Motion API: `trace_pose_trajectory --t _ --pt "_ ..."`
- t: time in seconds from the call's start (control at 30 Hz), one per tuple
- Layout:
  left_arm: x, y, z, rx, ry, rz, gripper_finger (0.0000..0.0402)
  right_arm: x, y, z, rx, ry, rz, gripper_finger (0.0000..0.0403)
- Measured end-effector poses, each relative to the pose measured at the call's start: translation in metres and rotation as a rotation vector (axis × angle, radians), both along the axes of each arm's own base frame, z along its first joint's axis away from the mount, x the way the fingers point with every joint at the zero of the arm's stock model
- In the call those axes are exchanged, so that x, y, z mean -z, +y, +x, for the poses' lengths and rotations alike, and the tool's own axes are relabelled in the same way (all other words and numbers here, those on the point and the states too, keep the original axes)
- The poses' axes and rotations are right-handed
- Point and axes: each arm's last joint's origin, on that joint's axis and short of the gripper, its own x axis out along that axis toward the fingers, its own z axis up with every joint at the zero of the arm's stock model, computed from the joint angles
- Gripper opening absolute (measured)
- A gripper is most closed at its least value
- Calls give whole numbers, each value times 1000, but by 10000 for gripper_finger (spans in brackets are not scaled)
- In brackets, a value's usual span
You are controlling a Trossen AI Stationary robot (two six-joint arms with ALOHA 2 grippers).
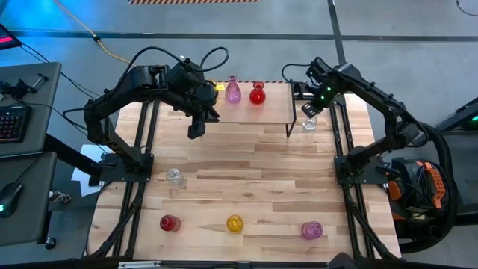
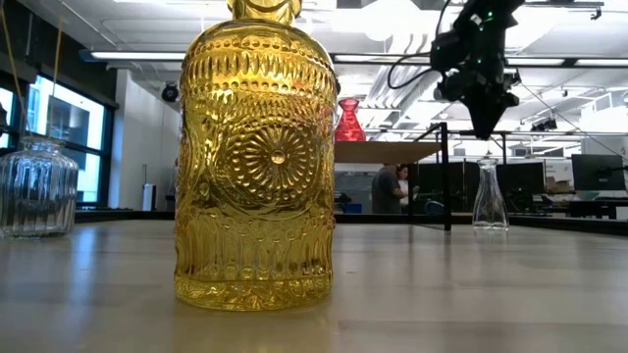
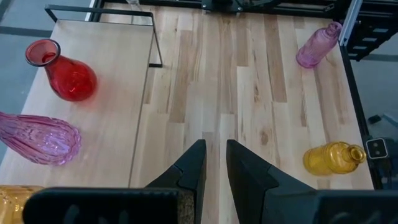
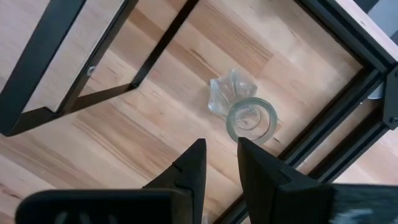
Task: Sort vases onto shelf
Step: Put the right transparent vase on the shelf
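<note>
The right gripper (image 4: 221,163) hovers over a clear vase (image 4: 239,109) beside the shelf (image 1: 272,112), fingers nearly closed, empty. Descending so, they could topple it. The left gripper (image 3: 214,163), likewise narrow, holds nothing.

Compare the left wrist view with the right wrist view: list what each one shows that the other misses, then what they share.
Only the left wrist view: a red vase and a pink vase on the shelf, plus another pink vase and a yellow vase on the table.

Only the right wrist view: the mouth of the clear vase on the table beside the shelf's black legs.

Both: the clear vase, the shelf's black legs, butcher-block table and an empty end effector, left end effector, right end effector.
</note>
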Motion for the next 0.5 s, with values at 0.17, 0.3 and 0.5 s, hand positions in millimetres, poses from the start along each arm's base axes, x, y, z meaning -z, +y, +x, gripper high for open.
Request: trace_pose_trajectory --t 0.17,0.3,0.5 --pt "0 0 0 0 0 0 55 4 -2 1 0 0 0 73" --pt "0 0 0 1 0 0 55 20 -1 0 7 15 20 73" --pt "0 0 0 1 0 0 55 32 -3 2 22 -1 2 73"
